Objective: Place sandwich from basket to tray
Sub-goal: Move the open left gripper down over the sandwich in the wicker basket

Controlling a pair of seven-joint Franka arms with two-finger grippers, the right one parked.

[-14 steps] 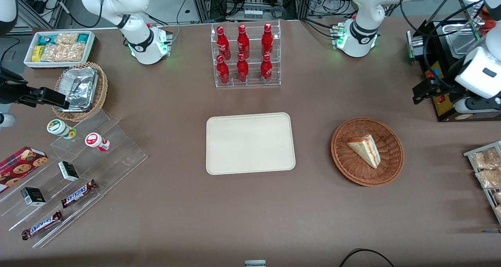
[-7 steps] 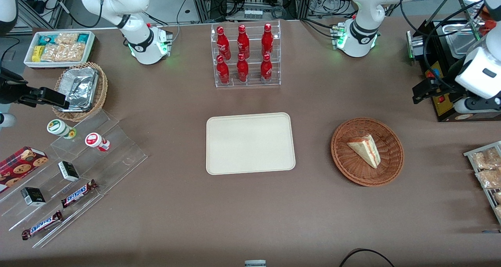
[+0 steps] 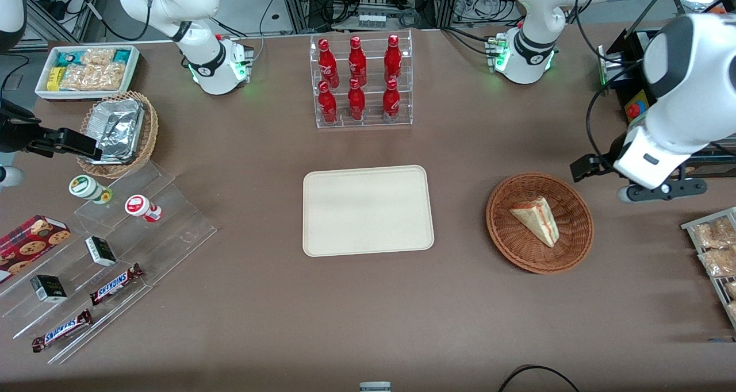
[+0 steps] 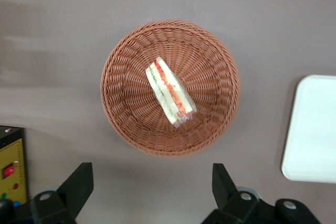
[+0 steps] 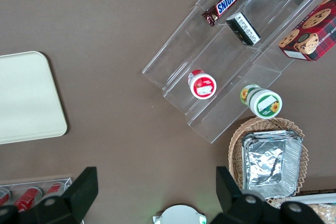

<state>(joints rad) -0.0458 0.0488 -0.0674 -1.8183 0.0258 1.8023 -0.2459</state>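
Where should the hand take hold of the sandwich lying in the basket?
Judging from its pose, from straight above, fingers closing across the two flat bread faces at mid-length. The sandwich lies in the basket with its filling edge up. The open hand hovers high, off the basket's rim.

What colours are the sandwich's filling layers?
Red and green between white bread, seen best in the left wrist view: sandwich.

The round reddish-brown woven wicker basket (image 4: 169,87) looks rough and ribbed, and the triangular white-bread sandwich (image 4: 170,92) in it looks soft and matt. The flat cream-beige plastic tray (image 3: 368,210) is smooth with a dull sheen, lying on the matt brown bench (image 3: 368,311). The black hand (image 4: 152,190), high over the bench beside the basket with fingers spread wide, looks like matt hard plastic.
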